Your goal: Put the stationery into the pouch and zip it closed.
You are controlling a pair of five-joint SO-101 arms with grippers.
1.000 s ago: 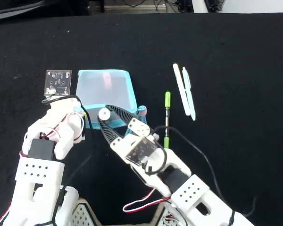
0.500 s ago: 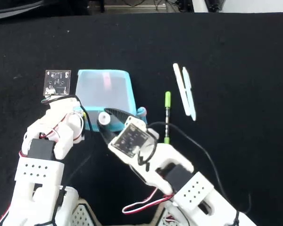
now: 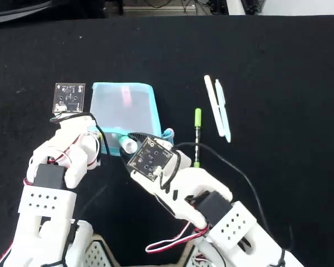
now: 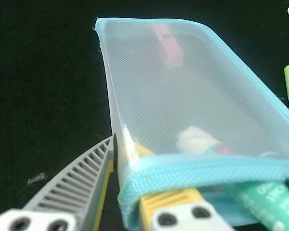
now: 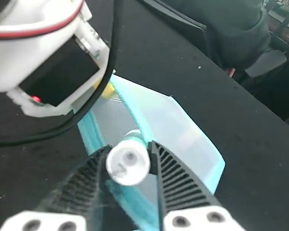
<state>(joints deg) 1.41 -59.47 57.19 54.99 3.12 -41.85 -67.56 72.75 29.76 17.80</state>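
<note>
The light-blue mesh pouch (image 3: 124,105) lies flat with its open mouth toward the arms; a pink item (image 4: 167,42) shows through the mesh. My left gripper (image 4: 116,144) is shut on the pouch's mouth edge at its near left corner (image 3: 97,136), one finger inside and one outside. My right gripper (image 5: 128,147) is shut on a green tube with a white cap (image 5: 128,164), held at the pouch mouth (image 3: 128,145); its green body (image 4: 262,199) pokes into the opening. A green pen (image 3: 197,136) and two white pens (image 3: 217,108) lie right of the pouch.
The left gripper's camera board sits just left of the pouch. The left arm's body (image 5: 48,53) sits close beside the right gripper. Open black table stretches beyond and to the right of the pens.
My right gripper has turned and tilted the tube at the pouch mouth. The left arm has held still on the pouch edge.
</note>
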